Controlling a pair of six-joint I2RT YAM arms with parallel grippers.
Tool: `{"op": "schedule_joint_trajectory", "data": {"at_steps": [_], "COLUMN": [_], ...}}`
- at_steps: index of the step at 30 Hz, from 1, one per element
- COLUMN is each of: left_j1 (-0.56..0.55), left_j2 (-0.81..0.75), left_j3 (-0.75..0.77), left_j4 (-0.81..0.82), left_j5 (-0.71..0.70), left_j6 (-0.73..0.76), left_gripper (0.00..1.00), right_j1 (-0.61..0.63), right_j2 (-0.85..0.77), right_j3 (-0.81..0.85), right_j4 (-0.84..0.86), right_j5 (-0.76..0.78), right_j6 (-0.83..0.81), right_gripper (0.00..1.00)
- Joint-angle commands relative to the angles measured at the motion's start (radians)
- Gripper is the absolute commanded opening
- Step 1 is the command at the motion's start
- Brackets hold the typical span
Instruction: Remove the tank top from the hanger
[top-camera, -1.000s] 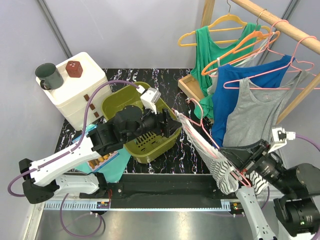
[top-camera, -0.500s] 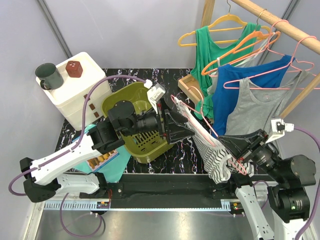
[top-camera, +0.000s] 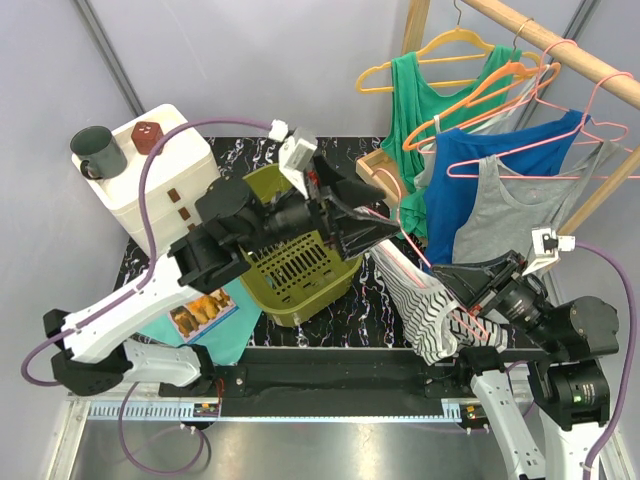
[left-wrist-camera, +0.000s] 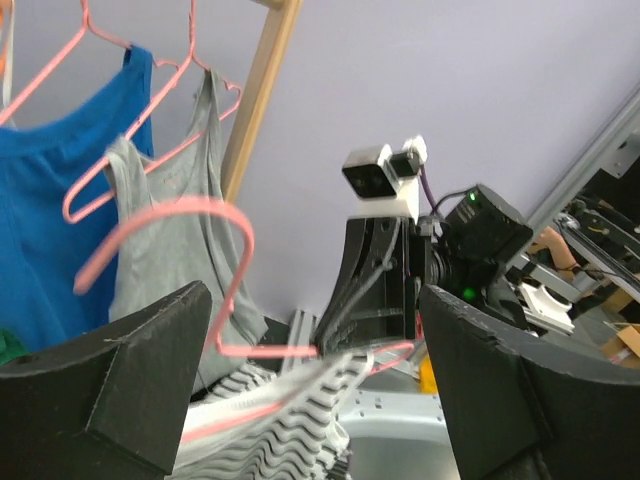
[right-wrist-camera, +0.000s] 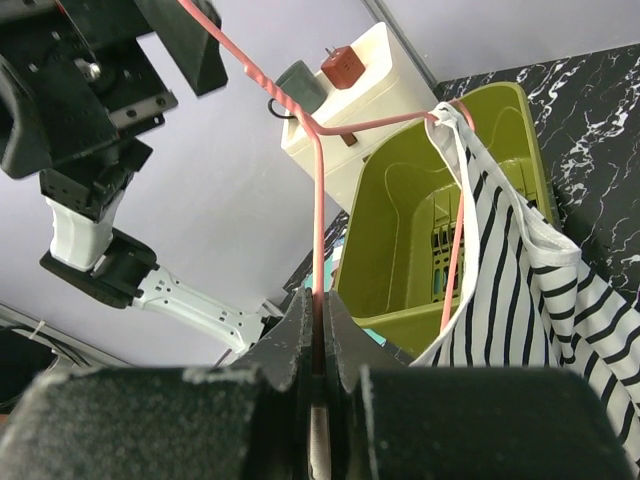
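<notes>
tank top (top-camera: 432, 318): striped, i see it draped on the pink hanger (right-wrist-camera: 317, 200), hanging just right of the olive basket (top-camera: 290, 268).
right gripper (right-wrist-camera: 318, 315): clamped tight on the hanger wire.
left gripper (left-wrist-camera: 315, 355): fingers spread wide, hanger hook between them; i can't tell whether they touch it.

Viewed from my remote station, no text, brand or number is legible in any camera. The printed card (top-camera: 200, 312) beside the olive basket (top-camera: 300, 285) shows only pictures; the graduated strip (top-camera: 150, 408) along the table's near edge carries ticks too small to read.
</notes>
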Motion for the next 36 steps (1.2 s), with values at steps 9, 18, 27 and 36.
{"op": "schedule_joint_trajectory", "data": {"at_steps": [9, 18, 27, 36], "left_j1": [0.0, 0.002, 0.002, 0.002], "left_j2": [0.178, 0.204, 0.212, 0.29], "left_j3": [0.203, 0.285, 0.324, 0.411], "left_j4": [-0.082, -0.18, -0.27, -0.379], "left_j5": [-0.069, -0.08, 0.055, 0.153], "left_j6": [0.113, 0.248, 0.466, 0.526], "left_gripper": [0.75, 0.0, 0.0, 0.0], "right_j1": [-0.003, -0.003, -0.003, -0.003], "right_j2": [0.029, 0.116, 0.295, 0.414], "right_j3": [-0.014, -0.028, 0.105, 0.249], "right_j4": [0.138, 0.104, -0.097, -0.216], "right_j5": [-0.032, -0.083, -0.09, -0.207], "right_j6": [0.046, 0.036, -0.154, -0.294], "right_gripper": [0.0, 0.15, 0.58, 0.57]}}
